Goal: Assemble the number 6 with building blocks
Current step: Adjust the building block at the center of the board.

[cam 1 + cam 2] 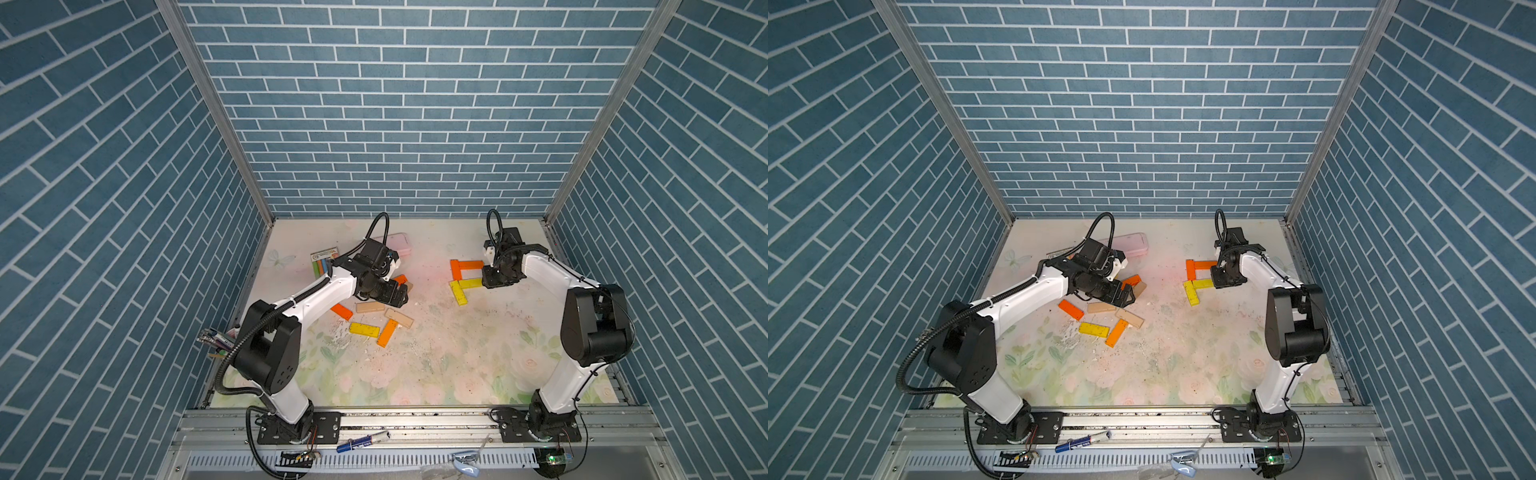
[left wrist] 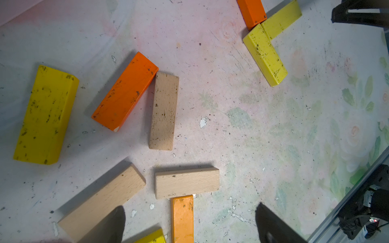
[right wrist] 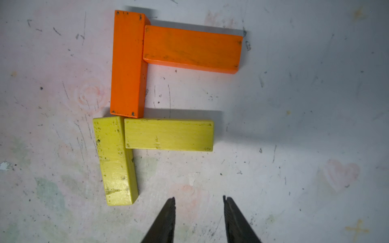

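- Left gripper (image 2: 189, 207) stood wide open, empty, above loose building blocks (image 2: 164, 111).
- Right gripper (image 3: 199, 198) stood partly open, empty, near the unfinished four-bar number 6 (image 3: 128, 63).

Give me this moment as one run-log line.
number 6: four blocks laid | left gripper: open above loose building blocks | right gripper: open, empty

The scuffed floral bench (image 1: 457, 365) carries loose building blocks (image 1: 364, 329) leftward, four touching orange and yellow bars of the number 6 (image 1: 468, 284) rightward, a pink case (image 1: 401, 245) and chalk pack (image 1: 324, 257) behind.
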